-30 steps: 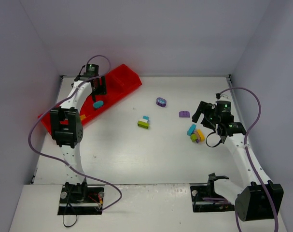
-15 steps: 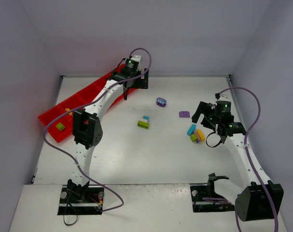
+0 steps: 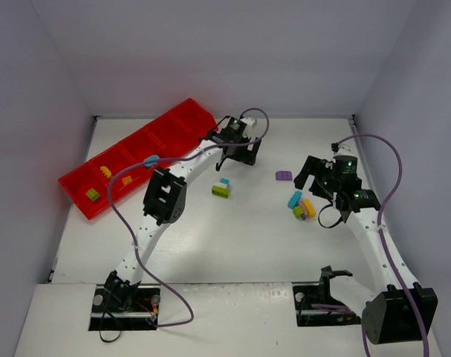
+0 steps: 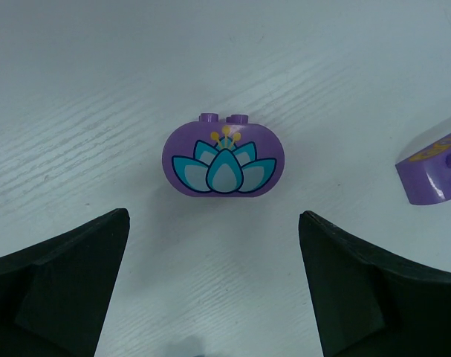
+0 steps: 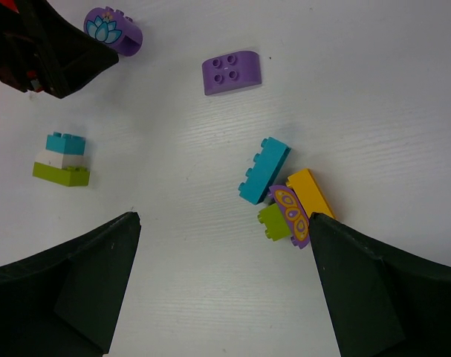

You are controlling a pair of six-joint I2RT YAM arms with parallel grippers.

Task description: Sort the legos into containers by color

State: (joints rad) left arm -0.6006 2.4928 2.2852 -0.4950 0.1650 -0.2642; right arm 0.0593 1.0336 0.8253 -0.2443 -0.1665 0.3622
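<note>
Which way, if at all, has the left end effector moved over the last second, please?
Yes. The left end effector has swung rightward, off the red tray, and now hangs open over the purple flower brick.

rounded brick (image 4: 223, 160): purple, teal-white lotus print | stack (image 5: 60, 158): teal/white/lime | curved brick (image 5: 232, 72): purple, yellow-orange side print | tray (image 3: 182, 123): red

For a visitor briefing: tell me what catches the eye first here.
The long red tray at the far left stands out most. Next, the purple flower brick under the open left tool, and a bright heap of bricks near the right tool.
</note>
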